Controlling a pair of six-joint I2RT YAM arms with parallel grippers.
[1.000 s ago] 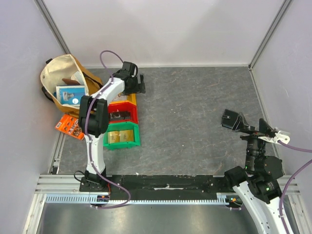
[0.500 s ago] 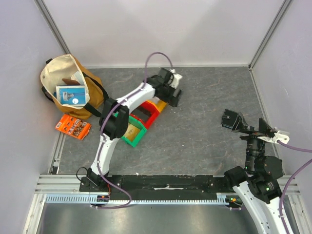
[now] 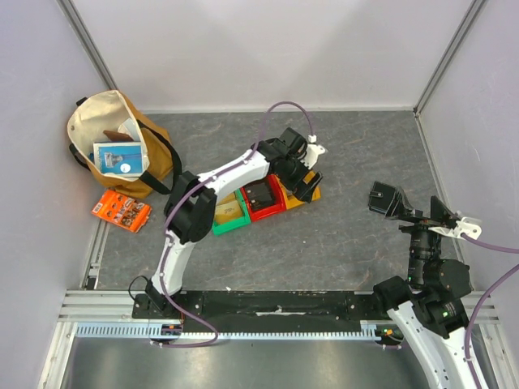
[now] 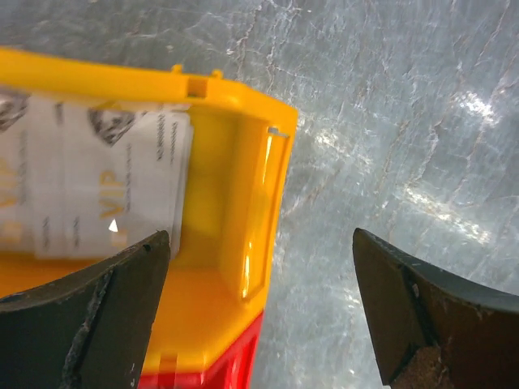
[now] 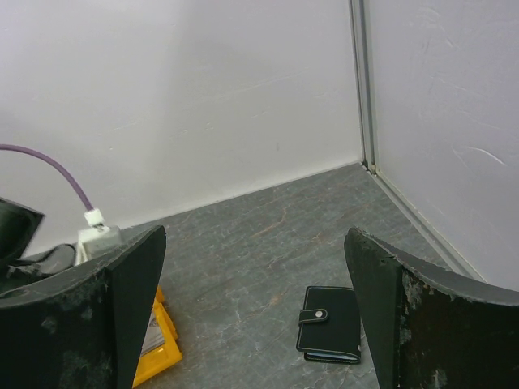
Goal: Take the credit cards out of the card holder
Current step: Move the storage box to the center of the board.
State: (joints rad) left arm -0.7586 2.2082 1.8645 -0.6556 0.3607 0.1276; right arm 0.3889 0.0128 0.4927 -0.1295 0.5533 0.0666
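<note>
Camera placement: one fixed overhead view, two wrist views.
The whole table (image 3: pixel 357 154) is viewed steeply downward from above and behind the arm bases. The left wrist view is taken from behind the left gripper (image 4: pixel 259 237), facing down, very near the yellow bin (image 4: pixel 235 162). The right wrist view is taken from behind the right gripper (image 5: pixel 255 233), facing the far right corner from well back. The yellow bin is shared by all three views.

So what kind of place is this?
Probably a robot lab test cell: plain white walls, the left arm and right arm bolted to a metal rail, and staged props like coloured bins.
</note>
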